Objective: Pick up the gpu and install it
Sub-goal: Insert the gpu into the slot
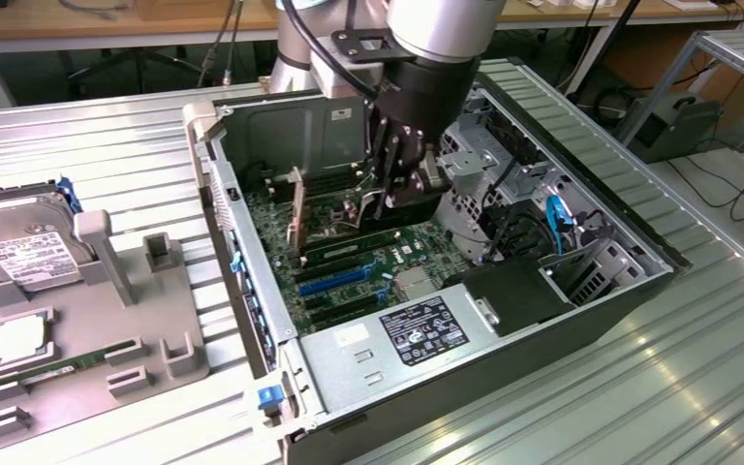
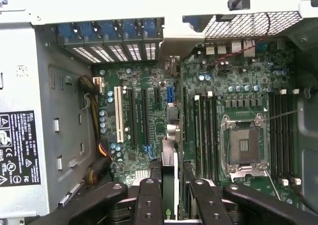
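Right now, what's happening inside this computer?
A robot arm's hand is down inside the open computer case, shut on the gpu and holding it on edge over the expansion slots of the motherboard. The card looks not yet seated in a slot. At the exterior view's left, a hard drive rests on a grey holder beside the case.
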Action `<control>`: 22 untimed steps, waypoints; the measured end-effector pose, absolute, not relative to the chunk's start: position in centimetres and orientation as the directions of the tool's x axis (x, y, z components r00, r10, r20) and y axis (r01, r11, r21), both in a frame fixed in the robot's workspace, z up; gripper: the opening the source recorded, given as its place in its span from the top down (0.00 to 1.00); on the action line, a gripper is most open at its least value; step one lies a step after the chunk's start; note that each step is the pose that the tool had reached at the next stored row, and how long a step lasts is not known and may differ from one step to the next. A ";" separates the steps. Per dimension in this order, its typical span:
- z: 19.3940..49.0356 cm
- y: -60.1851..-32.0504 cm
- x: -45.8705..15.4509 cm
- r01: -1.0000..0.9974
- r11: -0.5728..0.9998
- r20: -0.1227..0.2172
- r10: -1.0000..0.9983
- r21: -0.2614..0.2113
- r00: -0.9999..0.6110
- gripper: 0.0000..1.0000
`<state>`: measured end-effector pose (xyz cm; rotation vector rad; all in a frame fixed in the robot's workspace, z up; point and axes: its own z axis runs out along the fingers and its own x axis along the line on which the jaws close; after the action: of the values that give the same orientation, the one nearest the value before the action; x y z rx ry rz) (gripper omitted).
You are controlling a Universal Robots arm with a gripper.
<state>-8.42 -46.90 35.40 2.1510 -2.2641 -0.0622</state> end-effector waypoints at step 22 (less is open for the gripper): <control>31.3 -46.1 -10.6 -1.000 -0.006 -0.015 -1.000 0.023 0.006 0.74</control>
<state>-10.59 -46.15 31.29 2.2236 -2.2100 -0.0419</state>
